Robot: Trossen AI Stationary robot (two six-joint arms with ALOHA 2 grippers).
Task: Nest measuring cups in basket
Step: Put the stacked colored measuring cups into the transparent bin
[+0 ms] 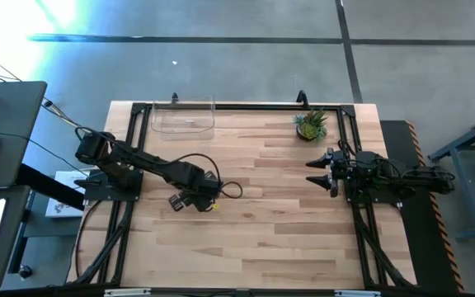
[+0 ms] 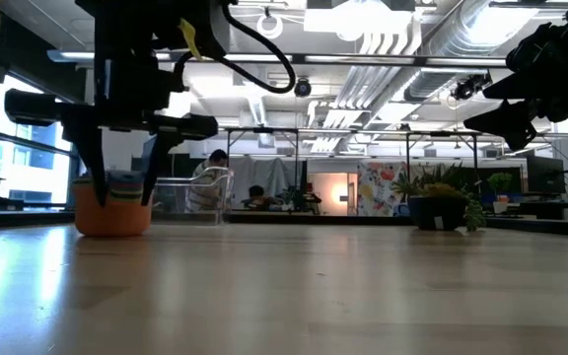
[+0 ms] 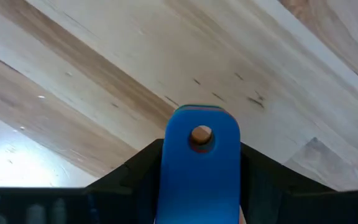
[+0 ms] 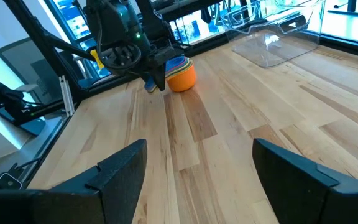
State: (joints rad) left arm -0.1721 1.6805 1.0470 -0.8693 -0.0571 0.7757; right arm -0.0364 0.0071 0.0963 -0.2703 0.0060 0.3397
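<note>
The measuring cups stand nested in one stack [image 2: 112, 213] on the table, orange outermost, also seen as the stack [image 4: 181, 74] in the right wrist view. In the high view the arm hides them. My left gripper [image 1: 184, 200] points straight down at the stack's near side, shut on its handles. The clear basket [image 1: 184, 120] stands near the far edge, apart from the stack. My right gripper [image 1: 314, 172] waits open at the right, level, with nothing between its fingers. My left gripper pinches the stacked flat handles between its two fingers, the blue one [image 3: 201, 158] on top with its hanging hole showing. The fingers [image 3: 138, 183] come from above, pointing down, and lie across the handles. The stack is upright, and its orange bottom [image 2: 112, 227] rests on the table.
A small potted plant [image 1: 312, 125] stands at the far right. A black frame [image 1: 246, 106] runs along the table's edges. Bare wood lies between the stack and the basket and across the table's middle.
</note>
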